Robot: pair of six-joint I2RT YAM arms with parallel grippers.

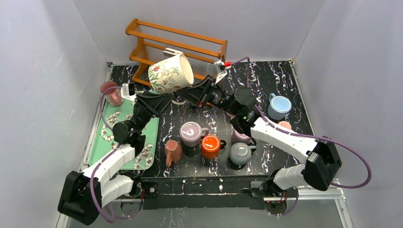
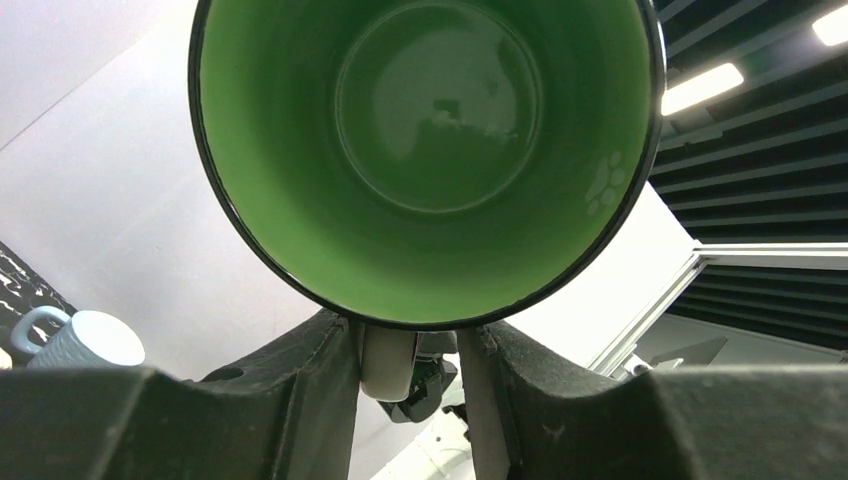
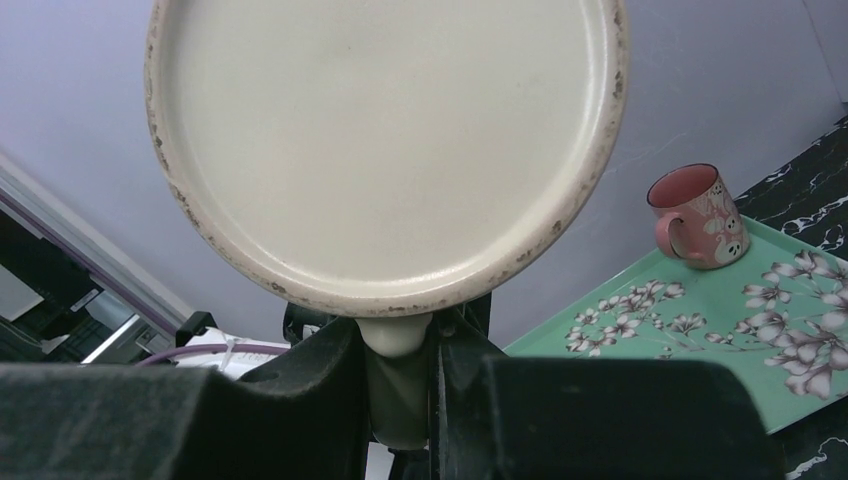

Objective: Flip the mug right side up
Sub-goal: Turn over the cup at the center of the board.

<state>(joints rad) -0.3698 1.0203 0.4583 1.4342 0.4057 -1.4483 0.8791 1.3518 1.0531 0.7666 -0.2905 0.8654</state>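
Observation:
The mug (image 1: pixel 171 73), cream with a floral print, hangs on its side above the back of the table, handle down. Its green inside (image 2: pixel 430 130) faces the left arm and its cream base (image 3: pixel 390 140) faces the right arm. My right gripper (image 3: pixel 400 350) is shut on the handle (image 3: pixel 398 335) under the base, reaching in from the right (image 1: pixel 190 95). My left gripper (image 2: pixel 415 370) comes in from the left (image 1: pixel 164 97) with its jaws round the handle (image 2: pixel 388 362). The handle touches one pad, and a gap shows to the other, so it is open.
A wooden rack (image 1: pixel 176 45) stands behind the mug. A green floral tray (image 1: pixel 107 137) at the left holds a pink mug (image 1: pixel 112 92). Below the arms stand mauve (image 1: pixel 191 133), orange (image 1: pixel 210 146), grey (image 1: pixel 240 153) and brown (image 1: pixel 173 152) mugs; a blue one (image 1: pixel 279 107) stands at the right.

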